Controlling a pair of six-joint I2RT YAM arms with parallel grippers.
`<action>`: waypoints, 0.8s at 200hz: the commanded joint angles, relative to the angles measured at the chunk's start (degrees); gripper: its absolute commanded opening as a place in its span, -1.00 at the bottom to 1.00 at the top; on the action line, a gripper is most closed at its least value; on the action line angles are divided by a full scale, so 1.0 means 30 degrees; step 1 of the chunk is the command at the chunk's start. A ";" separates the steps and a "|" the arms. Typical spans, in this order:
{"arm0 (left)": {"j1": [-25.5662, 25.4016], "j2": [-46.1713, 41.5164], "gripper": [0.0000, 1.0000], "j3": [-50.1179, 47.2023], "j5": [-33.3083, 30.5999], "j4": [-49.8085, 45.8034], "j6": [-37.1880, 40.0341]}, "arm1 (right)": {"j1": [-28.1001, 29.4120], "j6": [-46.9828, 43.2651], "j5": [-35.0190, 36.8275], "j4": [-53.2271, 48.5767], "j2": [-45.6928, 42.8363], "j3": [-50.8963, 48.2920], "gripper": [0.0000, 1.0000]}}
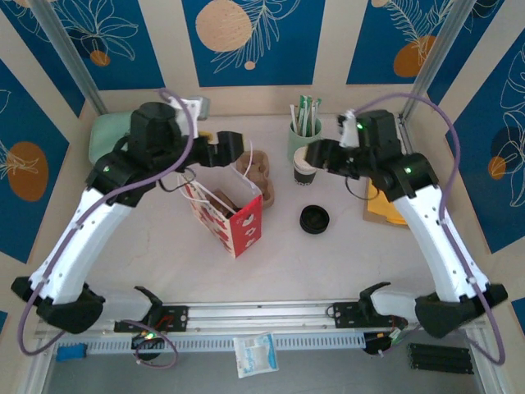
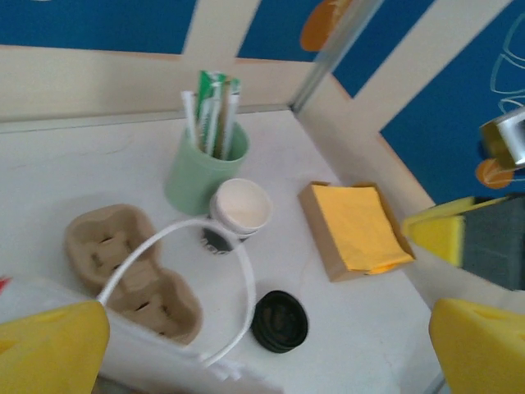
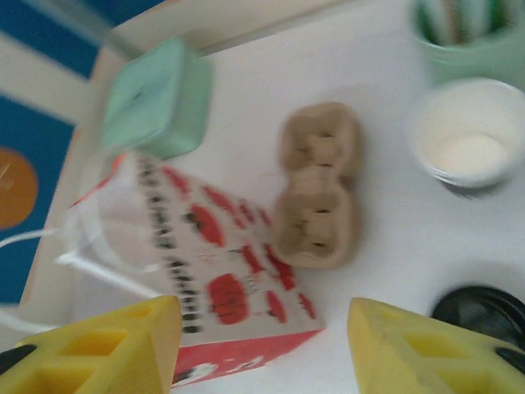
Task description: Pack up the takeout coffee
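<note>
Currently, the round black plastic lid (image 1: 314, 219) of the takeout coffee lies flat on the white desk (image 1: 344, 254), just in front of an open black-sided paper cup (image 1: 305, 167). Left fingers (image 2: 49, 349) are spread wide above the red-and-white paper bag (image 1: 234, 215). Right fingers (image 3: 410, 349) are spread and empty, high above the desk.

Walls: you have cream panels (image 1: 164, 41) on three sides, set with blue panels (image 1: 287, 41) that carry white leaf outlines and orange and peach discs (image 1: 223, 25).
Frame: two bare metal posts (image 1: 70, 57) slant up from the far corners, at upper left and upper right.
Worktop: your worktop (image 1: 328, 263) is pale and matte.
Near edge: a metal rail (image 1: 262, 316) runs along the bottom.
Light: even, with soft shadows.
</note>
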 commanded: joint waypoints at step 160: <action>-0.3350 0.5484 0.99 0.3079 0.1284 0.1797 0.0314 | -1.5367 0.4326 -0.3311 0.6472 0.6685 -0.6203 0.15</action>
